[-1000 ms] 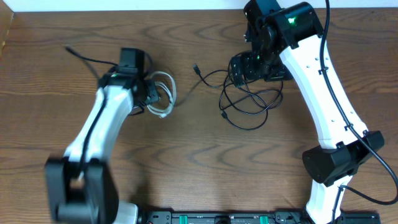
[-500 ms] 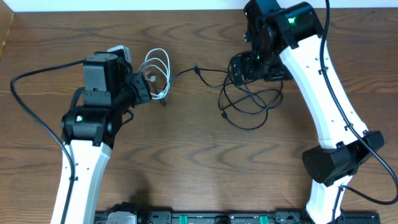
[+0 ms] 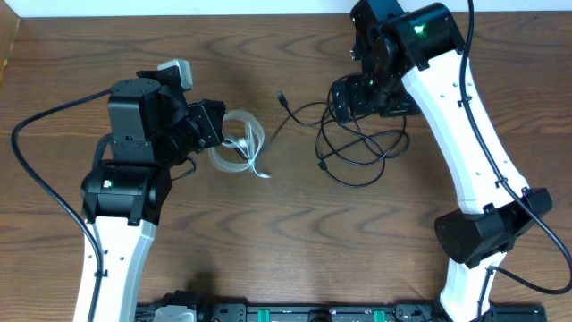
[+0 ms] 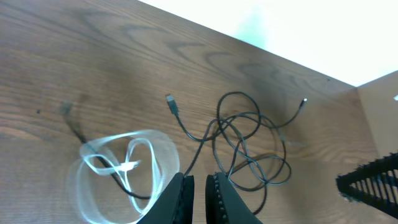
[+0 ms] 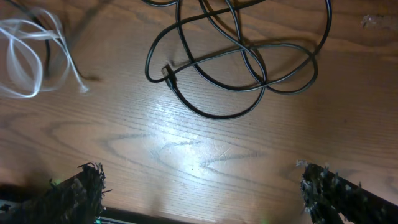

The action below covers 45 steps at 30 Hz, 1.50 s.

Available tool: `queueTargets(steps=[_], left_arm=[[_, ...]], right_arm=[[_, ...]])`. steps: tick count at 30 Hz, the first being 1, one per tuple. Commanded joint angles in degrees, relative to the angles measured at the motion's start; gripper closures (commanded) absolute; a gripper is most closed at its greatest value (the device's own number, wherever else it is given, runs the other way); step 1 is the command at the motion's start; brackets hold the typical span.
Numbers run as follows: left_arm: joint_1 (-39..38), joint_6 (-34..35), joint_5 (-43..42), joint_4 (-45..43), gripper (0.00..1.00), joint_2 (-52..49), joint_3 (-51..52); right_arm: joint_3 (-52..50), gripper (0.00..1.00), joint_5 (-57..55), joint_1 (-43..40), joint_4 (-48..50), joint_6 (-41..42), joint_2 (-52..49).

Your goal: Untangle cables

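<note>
White cable is in loose loops as before; it is moving in the air just beside left gripper. Its fingers are standing narrow, nothing seen between. Black cables are lying tangled under right gripper, fingers gaping wide, empty.

My short white cord hangs above the wood in a few loose, overlapping loops, one end trailing out toward the near edge. To its right, my thin black cords sit in one flat tangle of crossed loops. A small plug end pokes out leftward, and one black strand reaches the white loops.
</note>
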<state>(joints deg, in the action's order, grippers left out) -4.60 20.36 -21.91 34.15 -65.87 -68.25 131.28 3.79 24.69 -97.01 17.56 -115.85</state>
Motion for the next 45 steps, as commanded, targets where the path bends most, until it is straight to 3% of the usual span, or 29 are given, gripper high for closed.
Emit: queueTargets(steps=[1, 4, 5, 6, 10, 14, 21, 29, 35, 41, 42, 44, 45], left_arm=[[0.2, 1.0, -1.7, 0.0, 0.92, 0.4, -1.0], [0.2, 0.9, -1.5, 0.4, 0.92, 0.3, -1.0], [0.1, 0.9, -1.4, 0.7, 0.85, 0.2, -0.9], [0.1, 0.9, -1.4, 1.6, 0.71, -0.3, -0.9], [0.1, -0.1, 1.0, 5.6, 0.54, -3.2, -0.5], [0.1, -0.2, 10.1, 12.9, 0.52, -10.2, -0.5], [-1.7, -6.9, 10.4, 16.7, 0.52, -23.6, -0.4], [-4.9, -7.6, 10.4, 12.6, 0.48, -33.3, -0.4], [-5.9, -7.6, 10.4, 7.9, 0.39, -36.4, -0.4], [-5.9, -7.6, 10.7, 3.6, 0.43, -36.8, -0.4], [-5.9, -7.6, 10.6, 3.0, 0.49, -36.8, -0.4], [-5.9, -7.6, 10.7, 2.2, 0.72, -36.8, -0.4], [-5.8, -7.6, 10.7, 2.2, 0.91, -36.8, -0.5]], right_arm=[[0.2, 0.01, -0.4, 0.7, -0.1, 0.6, 0.4], [0.2, 0.01, -0.4, 0.7, -0.1, 0.6, 0.4], [0.2, 0.01, -0.4, 0.7, 0.0, 0.6, 0.4], [0.2, 0.01, -0.4, 0.7, -0.1, 0.6, 0.4], [0.2, 0.01, -0.4, 0.7, -0.1, 0.6, 0.4], [0.2, 0.01, -0.4, 0.7, -0.1, 0.6, 0.4], [0.2, 0.01, -0.4, 0.7, -0.1, 0.6, 0.4], [0.2, 0.01, -0.4, 0.7, -0.1, 0.6, 0.4], [0.2, 0.01, -0.4, 0.7, -0.1, 0.6, 0.4], [0.2, 0.01, -0.4, 0.7, -0.1, 0.6, 0.4], [0.2, 0.01, -0.4, 0.7, -0.1, 0.6, 0.4], [0.2, 0.01, -0.4, 0.7, -0.1, 0.6, 0.4], [0.2, 0.01, -0.4, 0.7, -0.1, 0.6, 0.4]])
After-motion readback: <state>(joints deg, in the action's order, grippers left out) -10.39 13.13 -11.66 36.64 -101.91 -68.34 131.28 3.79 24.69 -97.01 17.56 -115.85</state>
